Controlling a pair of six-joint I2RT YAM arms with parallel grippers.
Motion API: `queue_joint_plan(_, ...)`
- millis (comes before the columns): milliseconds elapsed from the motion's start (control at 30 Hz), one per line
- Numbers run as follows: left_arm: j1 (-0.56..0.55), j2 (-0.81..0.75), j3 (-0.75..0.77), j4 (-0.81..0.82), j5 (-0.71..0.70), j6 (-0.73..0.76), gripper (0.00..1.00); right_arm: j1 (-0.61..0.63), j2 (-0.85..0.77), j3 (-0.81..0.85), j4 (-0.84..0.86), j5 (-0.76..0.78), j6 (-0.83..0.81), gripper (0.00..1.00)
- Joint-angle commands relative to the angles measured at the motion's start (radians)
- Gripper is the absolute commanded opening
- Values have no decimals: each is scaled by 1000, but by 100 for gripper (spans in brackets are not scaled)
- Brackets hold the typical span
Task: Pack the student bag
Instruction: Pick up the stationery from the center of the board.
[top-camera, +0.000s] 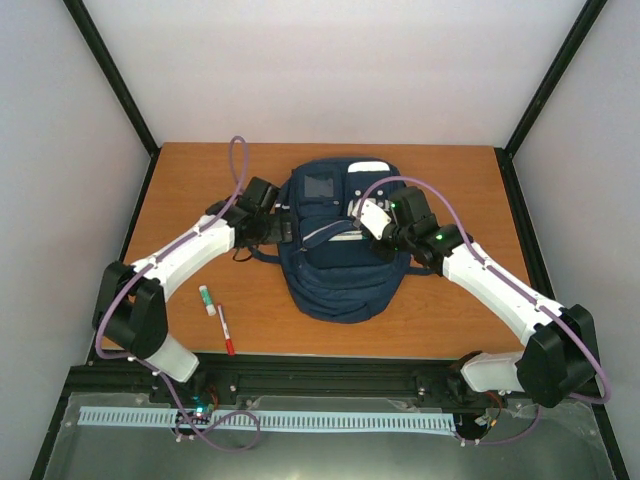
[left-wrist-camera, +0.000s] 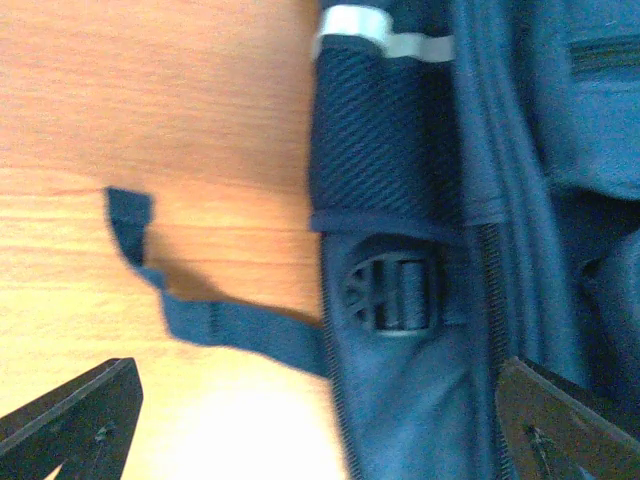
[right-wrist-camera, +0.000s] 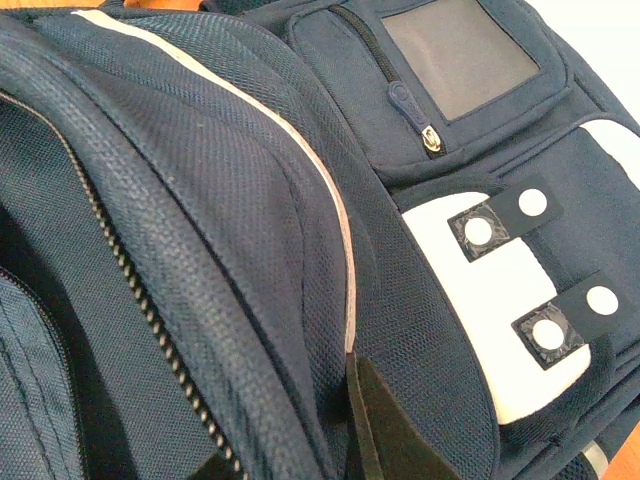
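Main worry first: my right claw (right-wrist-camera: 300, 452) has only a thin fold of the bag (top-camera: 335, 255), the rim beside the zipper teeth (right-wrist-camera: 150, 310) of the open mouth. As I judge it, any pull on that soft, ribbed fabric could slide it out of the pinch. Then the mouth flops shut and nothing goes in. Pull too hard instead and the whole bag may drag across the table (top-camera: 200, 190), since nothing pins it down.

Second worry, on the bag's left side: a loose strap (left-wrist-camera: 215, 325) trails out from the bag, and a buckle (left-wrist-camera: 395, 295) sits on the bag's side panel. If my left claw (left-wrist-camera: 320, 435) closes carelessly, it could grab the strap or catch the buckle rather than the bag's wall.

Now the claws. Left: spread as wide as it goes, empty, one finger over bare wood just off the bag's left edge, the other over the bag itself. I cannot tell whether the tip over the bag touches anything. Right: squeezed almost together, clamped on that rim, on the right part of the bag.

The bag lies flat, pockets up. A red pen (top-camera: 227, 330) and a small white tube (top-camera: 207, 298) wait well off its left side, not yet packed.
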Motion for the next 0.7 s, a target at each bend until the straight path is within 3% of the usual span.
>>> queue_joint_plan(0,0,-44,-14,-192,-107,-8,100,5,-29,-1,51,-59,14,6)
queue_joint_plan(467,0,-355,-355,18,63,84,100,5,-12,-4,51,-81,7,7)
queue_joint_plan(567,0,-428,-364,34,6,62,100,5,-11,-5,51,-82,7,7)
queue_joint_plan(667,0,-413,-337,-95,-188,-133,100,5,-12,-6,50,-84,7,7)
